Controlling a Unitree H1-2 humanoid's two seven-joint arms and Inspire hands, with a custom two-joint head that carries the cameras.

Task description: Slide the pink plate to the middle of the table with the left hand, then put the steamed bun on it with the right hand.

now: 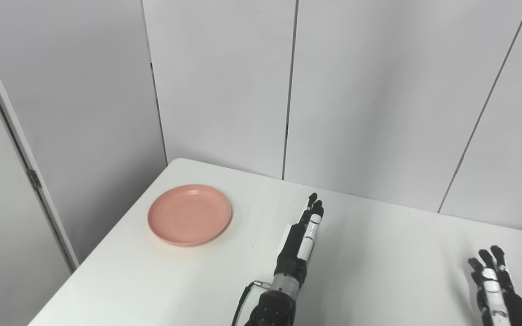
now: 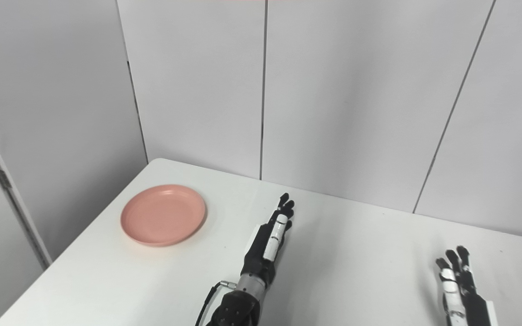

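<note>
A round pink plate [image 1: 190, 214] lies near the far left corner of the white table [image 1: 379, 253], with nothing on it. My left hand [image 1: 304, 235] hovers over the table to the right of the plate, fingers stretched straight forward and edge-on to the camera, holding nothing. A clear gap separates it from the plate's rim. My right hand [image 1: 492, 278] is at the lower right, fingers spread and pointing up, also holding nothing. No steamed bun shows in either view.
Grey wall panels [image 1: 356, 90] stand close behind the table's far edge. The table's left edge runs diagonally beside the plate, with a white door frame [image 1: 21, 149] beyond it. A black cable [image 1: 245, 299] loops at my left wrist.
</note>
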